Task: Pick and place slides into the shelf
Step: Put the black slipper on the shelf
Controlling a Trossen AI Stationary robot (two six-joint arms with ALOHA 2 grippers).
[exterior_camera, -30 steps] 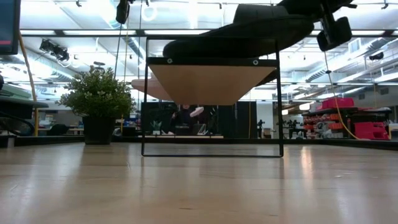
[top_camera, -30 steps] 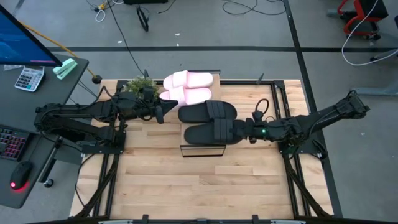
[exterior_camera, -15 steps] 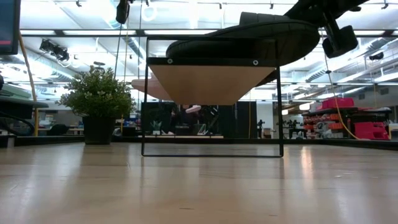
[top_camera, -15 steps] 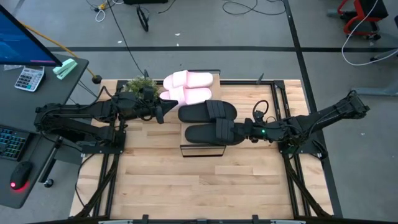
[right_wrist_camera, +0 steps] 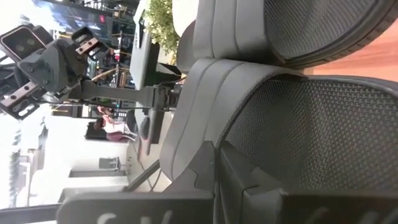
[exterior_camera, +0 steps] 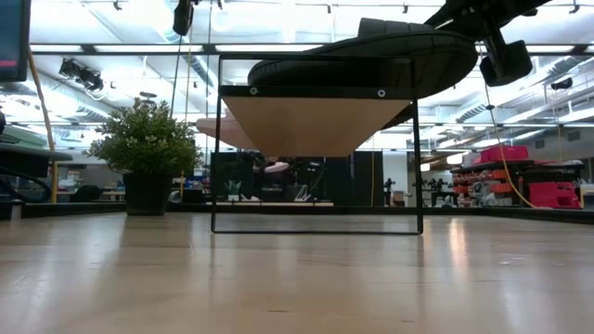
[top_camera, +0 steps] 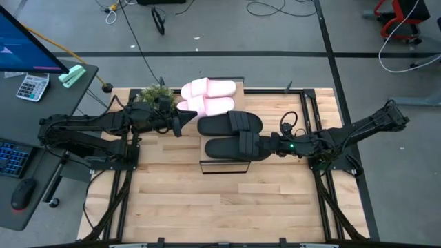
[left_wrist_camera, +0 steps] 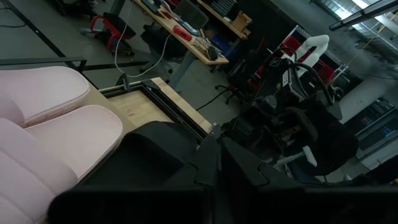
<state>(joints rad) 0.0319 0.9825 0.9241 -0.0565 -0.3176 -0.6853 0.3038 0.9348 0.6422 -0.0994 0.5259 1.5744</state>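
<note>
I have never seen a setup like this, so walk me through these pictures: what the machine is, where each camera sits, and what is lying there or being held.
It is a two-armed robot at a slatted wooden table. The high view looks straight down; the low view looks level across the tabletop; each wrist view looks past that arm's own fingers.

In the middle stands the narrow shelf with a light wood plank top and black metal frame. On it lie the two pale pink foam slides and a matte black foam slide.

The right gripper is shut on the strap end of the second black slide, which lies over the shelf's near end. The left gripper sits at the shelf's left side beside the slides; whether it touches one is unclear. A small potted plant stands at the far left.
</note>
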